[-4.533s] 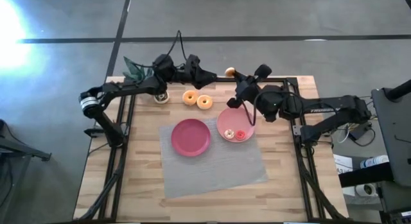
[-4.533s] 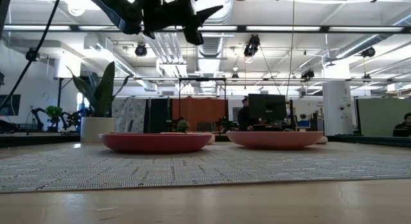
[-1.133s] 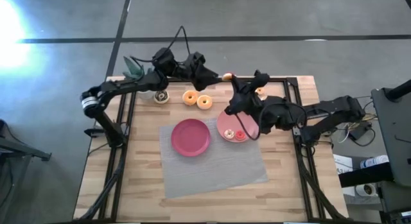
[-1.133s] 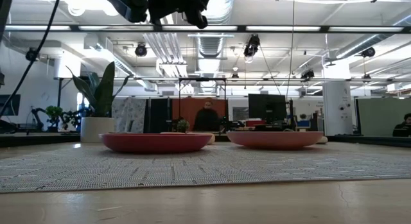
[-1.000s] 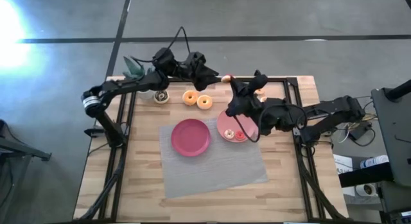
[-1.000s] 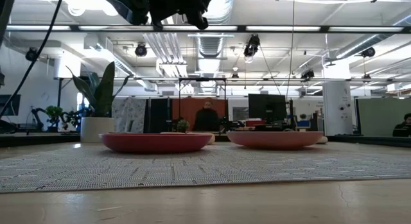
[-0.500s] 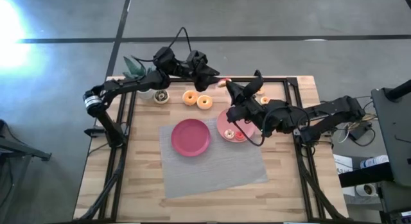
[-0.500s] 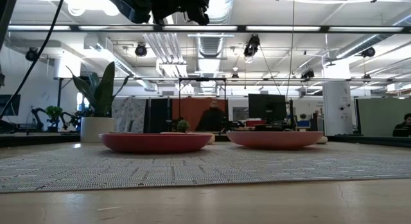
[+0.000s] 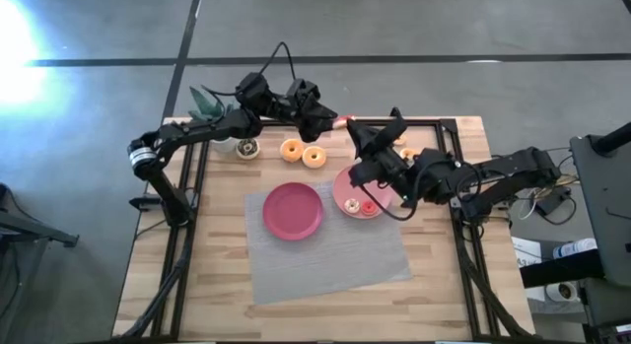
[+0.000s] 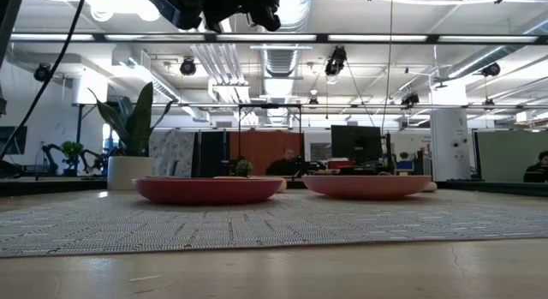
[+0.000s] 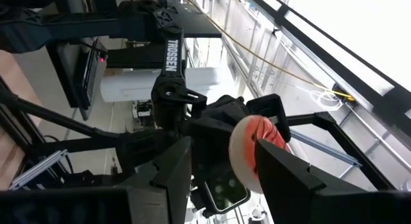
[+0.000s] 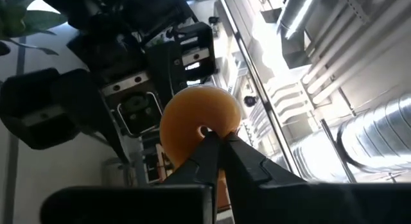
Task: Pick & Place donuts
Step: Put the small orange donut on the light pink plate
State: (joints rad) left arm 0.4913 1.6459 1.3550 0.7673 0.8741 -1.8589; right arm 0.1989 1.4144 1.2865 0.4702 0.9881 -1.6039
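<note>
A pink-iced orange donut (image 9: 342, 119) hangs high above the table's far edge, with my right gripper (image 9: 348, 126) shut on it. My left gripper (image 9: 334, 116) faces it from the left, open. In the left wrist view the donut (image 11: 247, 147) stands between the left fingers, close to one finger (image 11: 282, 166). Two more orange donuts (image 9: 291, 149) (image 9: 315, 157) and a dark brown donut (image 9: 248, 148) lie on the wood at the far left. Tiny donuts (image 9: 367, 207) lie in the pink plate (image 9: 345, 186). My right gripper pinches the donut's ring just beside its hole (image 12: 207, 135), the two fingertips (image 12: 226, 147) together there and hiding the ring's near part. The fingers come about level from the table's right, slanting a little up. The donut is lifted clear, standing on edge. My left gripper: I cannot tell whether its finger touches the donut.
A magenta plate (image 9: 293, 210) and the pink plate rest on a grey mat (image 9: 325, 255) mid-table. A potted plant (image 9: 207, 105) stands at the far left corner. Small donuts (image 9: 406, 154) lie on the wood under the right arm. The strip along the near edge of the table is bare wood.
My right gripper has rolled about its own pointing line, turning the donut with it, and has edged a little toward my left gripper. The donut stays lifted clear.
</note>
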